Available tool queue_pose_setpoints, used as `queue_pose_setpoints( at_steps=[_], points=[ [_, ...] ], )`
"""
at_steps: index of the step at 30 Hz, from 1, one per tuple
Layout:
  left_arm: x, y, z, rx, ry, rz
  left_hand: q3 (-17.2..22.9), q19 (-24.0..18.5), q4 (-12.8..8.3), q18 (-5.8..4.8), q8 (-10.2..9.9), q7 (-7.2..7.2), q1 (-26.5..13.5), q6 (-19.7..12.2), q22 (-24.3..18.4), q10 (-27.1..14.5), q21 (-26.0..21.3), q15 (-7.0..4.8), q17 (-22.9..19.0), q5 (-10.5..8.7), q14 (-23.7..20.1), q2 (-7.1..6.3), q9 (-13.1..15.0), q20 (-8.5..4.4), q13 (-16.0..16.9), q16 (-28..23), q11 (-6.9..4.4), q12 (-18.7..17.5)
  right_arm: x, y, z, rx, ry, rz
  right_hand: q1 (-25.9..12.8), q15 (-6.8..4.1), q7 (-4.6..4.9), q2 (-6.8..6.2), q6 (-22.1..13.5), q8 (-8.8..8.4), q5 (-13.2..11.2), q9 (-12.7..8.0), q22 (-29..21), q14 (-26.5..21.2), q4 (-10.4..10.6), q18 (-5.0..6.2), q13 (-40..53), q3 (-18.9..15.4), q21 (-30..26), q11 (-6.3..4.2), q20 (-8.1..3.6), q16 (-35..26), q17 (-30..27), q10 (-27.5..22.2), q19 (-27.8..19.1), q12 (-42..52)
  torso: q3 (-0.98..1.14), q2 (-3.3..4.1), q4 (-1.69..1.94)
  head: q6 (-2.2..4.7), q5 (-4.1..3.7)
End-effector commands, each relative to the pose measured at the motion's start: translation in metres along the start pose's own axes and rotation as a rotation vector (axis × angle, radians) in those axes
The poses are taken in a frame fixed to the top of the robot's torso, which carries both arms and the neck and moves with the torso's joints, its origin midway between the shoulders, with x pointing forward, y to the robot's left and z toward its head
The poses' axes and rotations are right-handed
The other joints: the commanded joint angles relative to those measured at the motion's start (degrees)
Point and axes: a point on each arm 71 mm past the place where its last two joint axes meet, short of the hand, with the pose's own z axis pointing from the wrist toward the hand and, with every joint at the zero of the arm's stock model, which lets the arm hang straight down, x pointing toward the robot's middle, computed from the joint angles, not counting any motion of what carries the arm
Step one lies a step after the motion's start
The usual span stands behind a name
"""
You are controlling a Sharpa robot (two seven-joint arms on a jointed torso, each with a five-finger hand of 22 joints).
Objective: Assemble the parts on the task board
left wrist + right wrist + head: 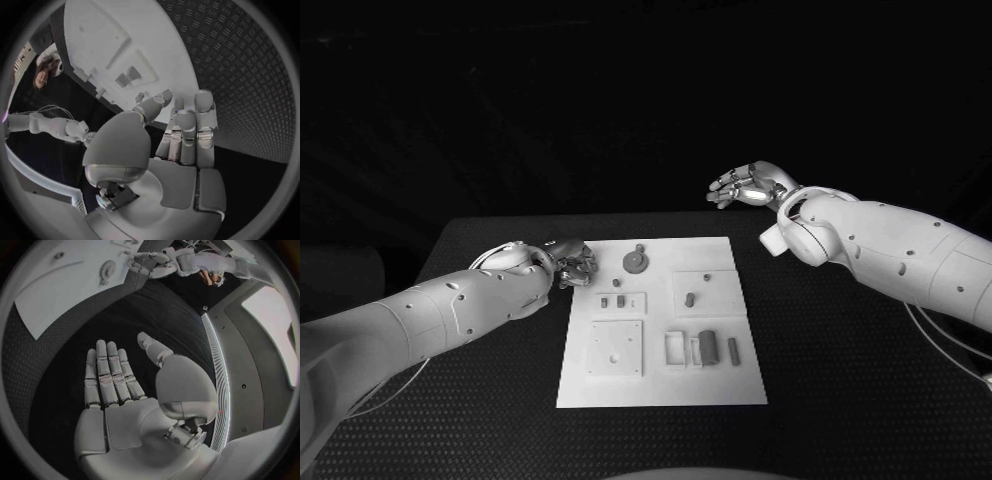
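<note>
The white task board [661, 385] lies in the middle of the black table. On it I see a round part with a stub [636, 262] near the far edge, small pieces [613, 300] in the middle, and open trays and cylinders at the near right. My left hand [571, 262] hovers by the board's far left corner, fingers partly curled and apart from the thumb, holding nothing [181, 150]. My right hand [750, 186] is raised beyond the board's far right corner, palm bare and fingers extended [125, 395].
A square plate [617, 347] with holes sits at the board's near left. The black patterned table [848, 400] stretches to both sides of the board. In the right wrist view the board [56, 295] and my left hand [153, 262] lie far off.
</note>
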Motion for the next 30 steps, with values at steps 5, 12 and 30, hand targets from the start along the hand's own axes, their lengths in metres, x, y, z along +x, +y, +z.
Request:
queue_pose_setpoints(
  at_steps=[5,12,30],
  points=[
    [-0.029,0.018,-0.007,-0.034,-0.132,-0.185,0.76,-1.88,0.17,5.52,2.62,1.44,-0.14,3.71,0.74,0.88,-1.20,-0.19,-1.05,-0.20,-1.87,0.34,0.79,0.69,0.81,-1.41,0.28,0.91,0.005,-0.002,-0.003,-0.021,0.111,-0.251,2.70,-1.12,0.37,1.25,1.63,1.26,0.15,0.30,0.41,2.60,-1.12,0.07,0.14,0.79,0.13,-0.71,-0.07,0.98,0.78,2.11,3.10,0.71,-0.02,0.00,0.02,0.55,-0.25],
    [-0.050,0.030,-0.021,-0.028,-0.167,-0.499,0.13,-9.77,0.62,3.00,3.99,1.15,-3.96,4.43,-2.94,4.42,-8.61,-0.64,-5.53,-2.70,-8.84,0.18,0.96,2.31,2.96,-10.80,-0.47,2.78,0.008,-0.008,-0.008,-0.004,0.203,-0.462,2.67,-3.60,-0.27,1.29,3.55,2.27,0.17,0.89,1.04,8.10,-1.09,1.65,0.32,0.90,1.57,-2.79,-0.50,3.39,2.32,8.06,9.11,-0.36,-0.04,-0.05,0.02,1.86,-2.47],
    [-0.058,0.003,-0.055,0.148,-0.155,-0.930,-2.27,-20.44,0.15,-1.71,5.67,1.15,-5.98,3.40,-10.76,0.26,-21.33,4.93,-11.74,-2.62,-16.67,0.69,0.64,5.13,2.26,-30.95,2.36,-0.13,0.049,-0.026,-0.023,-0.048,0.245,-0.837,2.00,-7.34,-0.91,-2.05,4.14,2.18,0.14,1.48,2.05,16.47,-0.55,1.65,-0.12,1.27,3.49,-2.37,-3.97,7.52,6.44,10.99,19.65,-9.26,0.00,0.02,0.00,3.10,-3.98]
  ],
)
